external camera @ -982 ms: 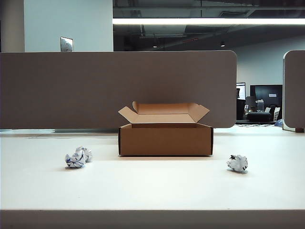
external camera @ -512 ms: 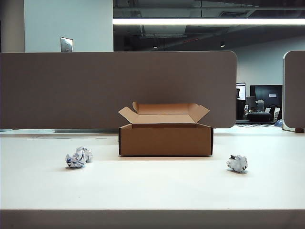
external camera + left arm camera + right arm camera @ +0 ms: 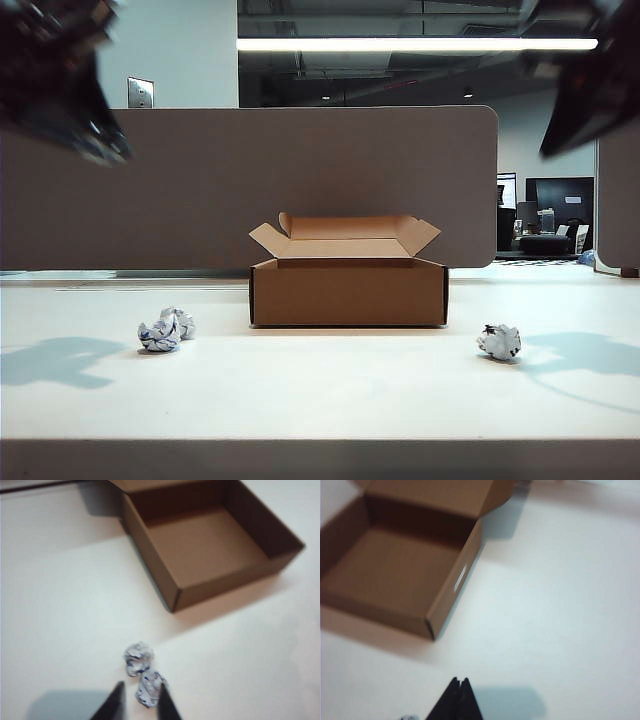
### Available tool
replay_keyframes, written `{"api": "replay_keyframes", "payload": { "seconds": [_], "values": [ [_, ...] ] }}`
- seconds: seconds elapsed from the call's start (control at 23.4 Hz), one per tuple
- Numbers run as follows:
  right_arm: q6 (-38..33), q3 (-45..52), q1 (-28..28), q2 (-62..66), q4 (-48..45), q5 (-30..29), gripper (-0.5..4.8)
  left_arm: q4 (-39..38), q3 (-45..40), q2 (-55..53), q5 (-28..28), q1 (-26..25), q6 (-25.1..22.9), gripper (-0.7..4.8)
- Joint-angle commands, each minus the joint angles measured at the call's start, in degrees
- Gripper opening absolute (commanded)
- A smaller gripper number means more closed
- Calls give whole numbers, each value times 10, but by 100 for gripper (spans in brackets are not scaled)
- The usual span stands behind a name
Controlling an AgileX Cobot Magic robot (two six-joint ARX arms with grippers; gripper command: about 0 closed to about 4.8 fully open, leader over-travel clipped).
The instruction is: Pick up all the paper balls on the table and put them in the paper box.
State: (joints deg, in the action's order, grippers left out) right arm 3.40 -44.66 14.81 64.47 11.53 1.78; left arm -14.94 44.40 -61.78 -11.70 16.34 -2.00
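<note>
On the white counter (image 3: 320, 390), the brown cardboard paper box (image 3: 347, 290) sits in the middle toward the back, its lid open at the back and its inside bare. One crumpled paper ball (image 3: 165, 330), white with dark printed marks, lies to the left of the box and a little nearer the front edge; the other paper ball (image 3: 499, 342) lies to the right, well apart from the box. Behind the counter stands a grey-brown partition panel (image 3: 250, 185). The left gripper (image 3: 141, 702) hangs high above the left ball, its dark fingers (image 3: 116, 705) parted a little with nothing between them; that ball shows just beyond the tips. The right gripper (image 3: 459, 692) hangs high at the right side, its fingers pressed together and empty, over bare counter beside the box's right wall.
</note>
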Motion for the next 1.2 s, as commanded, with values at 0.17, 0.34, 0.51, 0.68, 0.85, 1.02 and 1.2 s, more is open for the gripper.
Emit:
{"api": "replay_keyframes", "payload": {
  "seconds": [0.17,0.34,0.51,0.68,0.85,1.02,1.2],
  "values": [
    [7,-25,51,95,-7,5,148,2,4,-89,21,17,-52,163],
    [-36,-26,70,123,-13,7,285,10,4,-141,11,20,-66,226],
    [-110,-27,70,152,-6,26,333,16,4,-183,-33,20,-55,255],
    [-125,-27,70,184,7,26,353,36,5,-192,-38,20,-44,256],
    [-124,-26,72,205,9,26,360,57,5,-208,-38,20,-44,256],
    [-119,-26,72,210,4,28,360,58,9,-245,-35,20,-44,256],
    [-120,-26,72,210,4,33,361,61,18,-278,-35,20,-44,256]
  ]
}}
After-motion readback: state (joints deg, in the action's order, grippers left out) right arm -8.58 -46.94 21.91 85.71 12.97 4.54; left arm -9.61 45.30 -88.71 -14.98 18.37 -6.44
